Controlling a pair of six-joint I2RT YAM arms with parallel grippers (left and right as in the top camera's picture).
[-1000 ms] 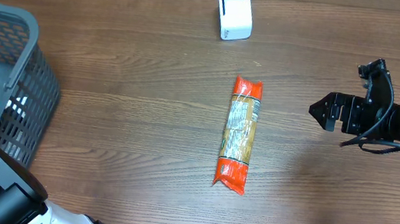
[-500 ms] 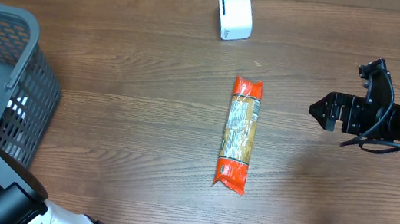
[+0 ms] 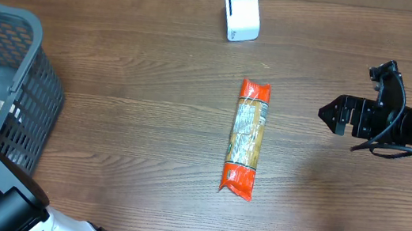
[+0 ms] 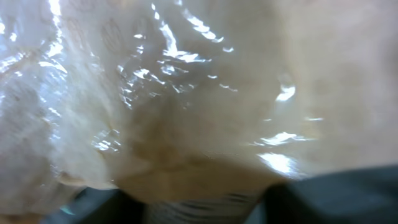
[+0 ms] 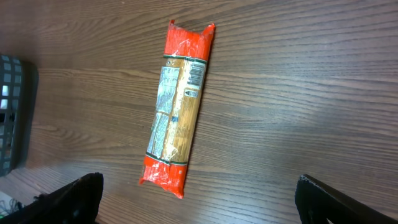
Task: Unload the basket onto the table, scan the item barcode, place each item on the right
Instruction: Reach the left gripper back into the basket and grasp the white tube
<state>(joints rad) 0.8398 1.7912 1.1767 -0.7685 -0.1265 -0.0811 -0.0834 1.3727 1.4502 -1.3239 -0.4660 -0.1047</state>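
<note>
One pasta packet centre of worktop, right pincer wide open, left pincer against clear plastic, partly open, whether closing can't tell.

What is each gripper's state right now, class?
Left gripper: partly open, whether closing cannot tell; clear plastic wrap fills its view.
Right gripper: open, holding nothing.

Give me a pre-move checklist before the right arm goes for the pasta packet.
1. Pasta packet lies flat on the table, touching nothing else: ok.
2. Barcode faces up: ok.
3. Right tool open, apart from the packet: ok.
4. Scanner stands at the far edge, nothing between it and the packet: ok.
5. Left tool down by the basket, partly open, whether closing: cannot tell; glossy plastic fills its camera.
</note>
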